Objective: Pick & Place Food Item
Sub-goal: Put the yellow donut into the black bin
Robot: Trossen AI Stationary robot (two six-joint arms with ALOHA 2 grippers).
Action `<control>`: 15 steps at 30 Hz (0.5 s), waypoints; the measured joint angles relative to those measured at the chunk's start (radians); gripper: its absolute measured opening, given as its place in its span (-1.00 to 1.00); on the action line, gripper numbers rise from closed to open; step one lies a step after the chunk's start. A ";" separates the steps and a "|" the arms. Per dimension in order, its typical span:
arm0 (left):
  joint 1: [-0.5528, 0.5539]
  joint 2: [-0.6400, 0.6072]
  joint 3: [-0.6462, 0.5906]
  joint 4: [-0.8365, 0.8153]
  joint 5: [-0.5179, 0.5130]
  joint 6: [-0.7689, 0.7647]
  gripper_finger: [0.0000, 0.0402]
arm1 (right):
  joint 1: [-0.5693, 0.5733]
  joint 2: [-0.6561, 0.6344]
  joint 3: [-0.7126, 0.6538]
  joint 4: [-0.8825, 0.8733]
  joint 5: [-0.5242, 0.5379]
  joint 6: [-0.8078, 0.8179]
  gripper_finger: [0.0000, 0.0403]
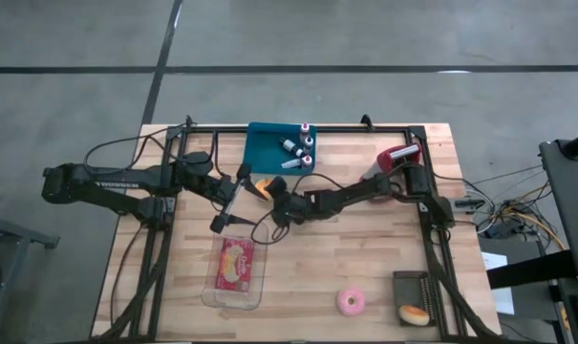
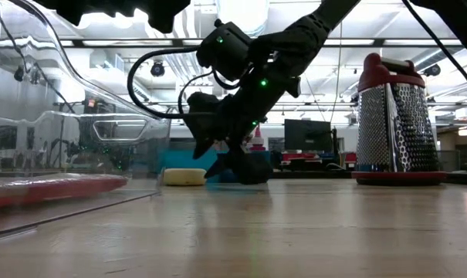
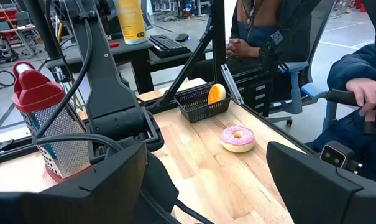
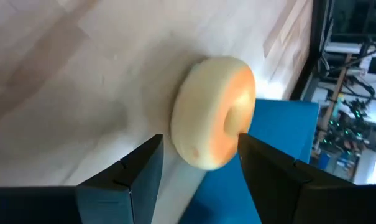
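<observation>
A round yellow-orange food item [image 4: 212, 112] lies on the wooden table against the near edge of the blue tray [image 1: 269, 145]. It also shows in the high view [image 1: 262, 184] and the low view [image 2: 183, 177]. My right gripper [image 4: 200, 168] is open just short of it, low over the table [image 1: 271, 194], one fingertip toward each side and apart from it. My left gripper [image 1: 229, 203] hovers open and empty just left of it; its wide-open fingers show in the left wrist view [image 3: 206, 180].
The blue tray holds small bottles [image 1: 296, 148]. A red-topped grater [image 1: 394, 158] stands at the far right. A clear container [image 1: 236, 269] with a red pack lies near the front. A pink donut [image 1: 351, 302] and a black basket [image 1: 415, 304] with a bun sit at the front right. People sit beyond the table.
</observation>
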 joint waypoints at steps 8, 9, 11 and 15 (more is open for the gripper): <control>0.000 0.000 0.000 0.000 0.000 0.000 0.69 | -0.009 0.016 -0.001 0.031 -0.008 -0.012 0.01; 0.000 0.000 0.000 0.000 0.000 0.000 0.69 | -0.010 0.024 -0.001 0.047 -0.007 -0.012 0.01; 0.000 0.000 0.000 0.000 0.000 0.000 0.69 | -0.013 0.041 0.000 0.070 -0.005 -0.016 0.01; 0.000 0.000 0.000 0.000 0.000 0.000 0.69 | -0.020 0.058 0.008 0.079 -0.006 -0.041 0.01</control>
